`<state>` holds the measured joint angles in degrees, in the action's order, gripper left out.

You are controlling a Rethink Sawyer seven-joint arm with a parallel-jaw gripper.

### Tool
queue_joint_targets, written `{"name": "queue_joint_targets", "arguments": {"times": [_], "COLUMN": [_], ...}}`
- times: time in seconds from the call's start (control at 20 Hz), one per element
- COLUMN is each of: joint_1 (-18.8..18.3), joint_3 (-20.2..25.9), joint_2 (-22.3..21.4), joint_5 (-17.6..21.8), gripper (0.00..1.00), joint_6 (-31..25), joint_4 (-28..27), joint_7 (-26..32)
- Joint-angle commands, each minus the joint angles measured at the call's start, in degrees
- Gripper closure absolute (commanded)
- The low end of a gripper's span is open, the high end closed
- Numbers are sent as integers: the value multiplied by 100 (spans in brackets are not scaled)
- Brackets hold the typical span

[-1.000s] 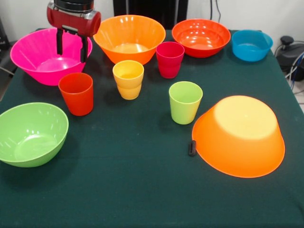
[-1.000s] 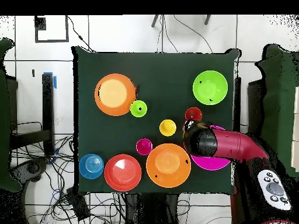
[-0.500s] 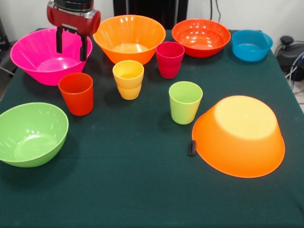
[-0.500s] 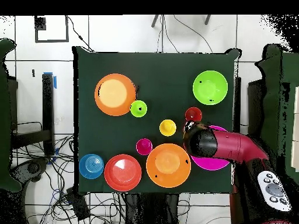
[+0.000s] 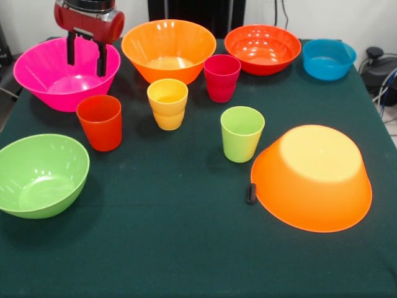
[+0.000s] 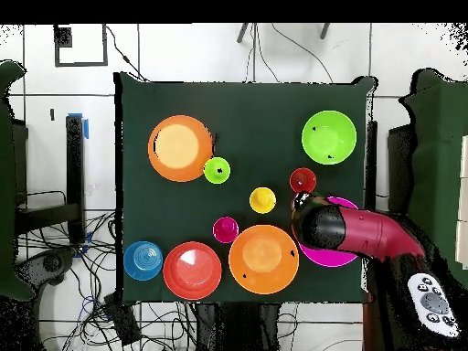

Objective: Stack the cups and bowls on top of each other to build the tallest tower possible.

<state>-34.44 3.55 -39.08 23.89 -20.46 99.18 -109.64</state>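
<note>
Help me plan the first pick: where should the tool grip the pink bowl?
Probably the pink bowl's flared rim, one finger inside and one outside, coming from above. It stands upright and open, far too wide to span. The tool hangs open over it.

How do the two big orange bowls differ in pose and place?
The far orange bowl stands upright, mouth up, so its inside shows; the near orange bowl lies upside down, base up. The far one sits at the back between the pink bowl and the red-orange bowl; the near one sits by the lime cup, with a small black object at its rim. Both are glossy, flared and look alike in size.
</note>
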Motion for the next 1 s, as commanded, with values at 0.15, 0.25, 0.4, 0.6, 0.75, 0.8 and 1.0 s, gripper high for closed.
{"name": "queue_joint_targets", "arguments": {"times": [0.15,0.25,0.4,0.6,0.75,0.8,1.0], "joint_1": [257,295,364,402,443,436,460], "joint_3": [66,19,-63,-112,-160,-154,-173], "joint_2": [374,379,390,471,596,644,759], "joint_5": [-173,-202,-247,-297,-334,-360,-485], "gripper": [0,0,0,0,0,0,0], "joint_6": [475,537,654,823,922,950,1053], "joint_4": [193,221,260,276,246,237,253], "joint_7": [-899,-956,-1050,-1039,-997,-981,-988]}}
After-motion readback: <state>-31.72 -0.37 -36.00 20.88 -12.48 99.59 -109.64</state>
